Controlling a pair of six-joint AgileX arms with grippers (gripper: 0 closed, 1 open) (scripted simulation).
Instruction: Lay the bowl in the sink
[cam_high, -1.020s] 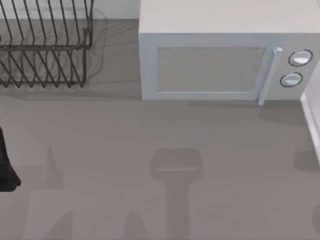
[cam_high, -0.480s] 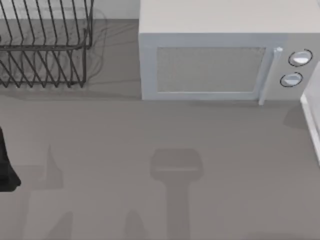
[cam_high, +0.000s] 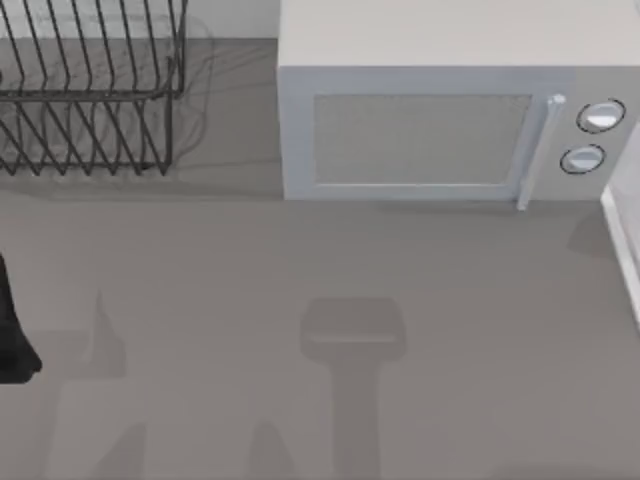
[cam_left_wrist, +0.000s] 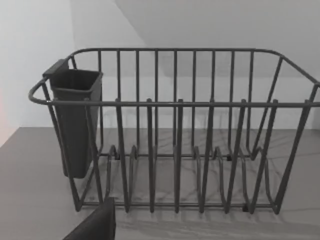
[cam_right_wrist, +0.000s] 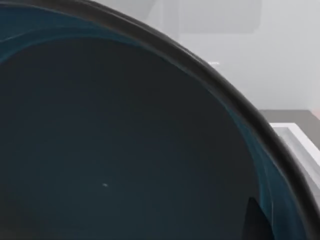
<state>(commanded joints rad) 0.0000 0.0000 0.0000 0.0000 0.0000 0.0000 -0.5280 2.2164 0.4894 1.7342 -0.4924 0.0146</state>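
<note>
The bowl (cam_right_wrist: 125, 150) is seen pressed up against the right wrist camera, its dark grey-blue inside and teal wall edged by a dark rim, so it sits right at the right hand; whether that hand's fingers are spread or pinching the bowl cannot be told. A dark sliver is seen against the bowl's wall. Beyond the bowl's rim, a white raised edge (cam_right_wrist: 300, 145) is seen just past it, with a pale wall behind.

The left arm (cam_high: 15, 330) is parked at the tabletop's (cam_high: 300, 260) left edge. Ahead of the left hand a dark wire dish rack (cam_left_wrist: 175, 130) stands upright, with a dark cup holder (cam_left_wrist: 75, 120) hung on one end. To the right of the rack, a white microwave (cam_high: 430, 110) stands with its door closed.
</note>
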